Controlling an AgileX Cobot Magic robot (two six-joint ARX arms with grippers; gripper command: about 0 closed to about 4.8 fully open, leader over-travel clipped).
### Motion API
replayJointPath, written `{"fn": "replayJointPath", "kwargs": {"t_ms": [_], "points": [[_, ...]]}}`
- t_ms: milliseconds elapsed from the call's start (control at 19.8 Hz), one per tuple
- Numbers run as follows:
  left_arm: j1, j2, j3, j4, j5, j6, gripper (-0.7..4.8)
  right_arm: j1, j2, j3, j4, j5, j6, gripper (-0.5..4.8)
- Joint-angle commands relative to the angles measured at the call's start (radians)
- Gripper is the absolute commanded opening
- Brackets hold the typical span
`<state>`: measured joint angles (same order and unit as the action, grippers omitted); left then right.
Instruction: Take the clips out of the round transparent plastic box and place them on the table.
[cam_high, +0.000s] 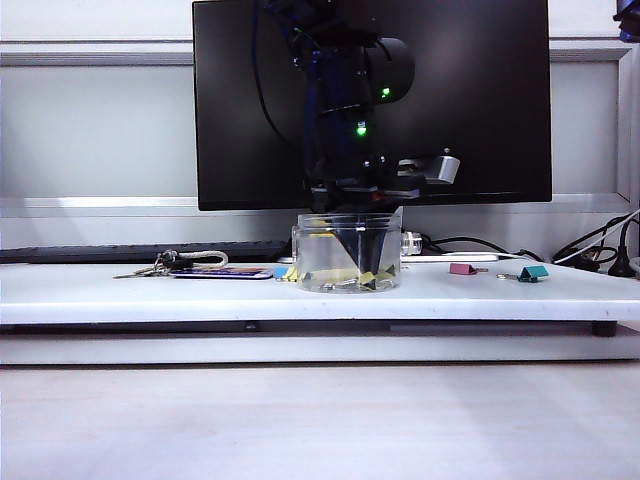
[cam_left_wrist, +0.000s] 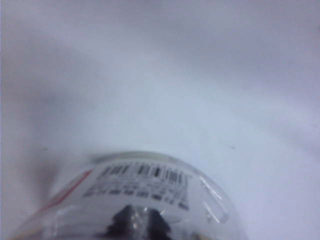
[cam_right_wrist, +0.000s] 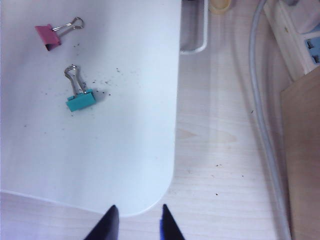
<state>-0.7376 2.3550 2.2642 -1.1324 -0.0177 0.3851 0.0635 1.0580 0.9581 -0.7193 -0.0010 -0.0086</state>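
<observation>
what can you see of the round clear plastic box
The round transparent plastic box is a short, wide, clear cylinder standing upright on the white table, in front of the black monitor. Yellow clips lie on its bottom. The left pincer reaches down into its open top; whether it grips a clip cannot be told. The left wrist view shows a barcode label on the box. A keyring lies apart to its left.

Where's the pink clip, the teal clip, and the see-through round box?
pink clip (cam_right_wrist: 47, 36), right wrist view, on its pink body.
teal clip (cam_right_wrist: 81, 101), right wrist view, teal body.
round transparent plastic box (cam_high: 346, 250), exterior view, front wall.
</observation>
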Motion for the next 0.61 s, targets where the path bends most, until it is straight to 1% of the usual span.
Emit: {"fn": "replayJointPath", "kwargs": {"t_ms": [51, 253, 455, 606], "points": [[-0.002, -0.056, 0.001, 0.007, -0.005, 0.0, 0.49, 0.0, -0.003, 0.002, 0.013, -0.003, 0.001, 1.15], [-0.001, -0.1, 0.001, -0.036, -0.005, 0.0, 0.49, 0.0, -0.003, 0.002, 0.014, -0.003, 0.001, 1.15], [0.0, -0.095, -0.006, -0.074, -0.001, 0.005, 0.58, 0.0, -0.003, 0.001, 0.013, -0.004, 0.001, 1.15], [0.002, -0.077, -0.007, -0.066, 0.007, 0.011, 0.61, 0.0, -0.003, 0.001, 0.013, -0.027, 0.001, 1.15]]}}
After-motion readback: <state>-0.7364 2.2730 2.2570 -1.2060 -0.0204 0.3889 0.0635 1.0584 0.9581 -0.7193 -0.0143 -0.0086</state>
